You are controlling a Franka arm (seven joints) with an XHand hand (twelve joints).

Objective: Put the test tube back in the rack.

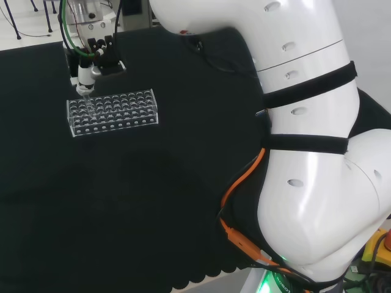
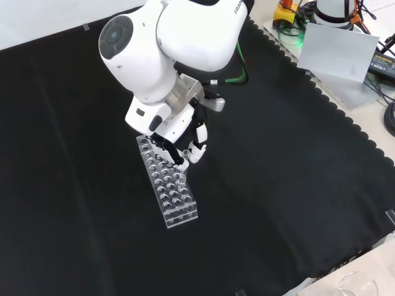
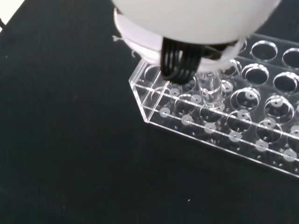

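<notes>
A clear plastic rack (image 1: 116, 113) with several rows of round holes lies on the black cloth. The hand (image 1: 93, 58) hangs over the rack's left end in the head view, its fingers curled round a clear test tube (image 1: 86, 91) held upright. In the front view the hand (image 2: 182, 140) sits under the arm's white link, above the rack (image 2: 170, 188), and the tube (image 2: 183, 174) points down towards it. The wrist view shows the tube (image 3: 210, 91) with its lower end above the holes near the end of the rack (image 3: 187, 122), below the blurred hand (image 3: 196, 23).
The cloth's scalloped edge (image 2: 345, 117) runs down the right of the front view, with a grey sheet (image 2: 339, 52) and cables beyond it. A clear glass vessel (image 2: 358, 286) stands off the cloth at the front view's lower right corner.
</notes>
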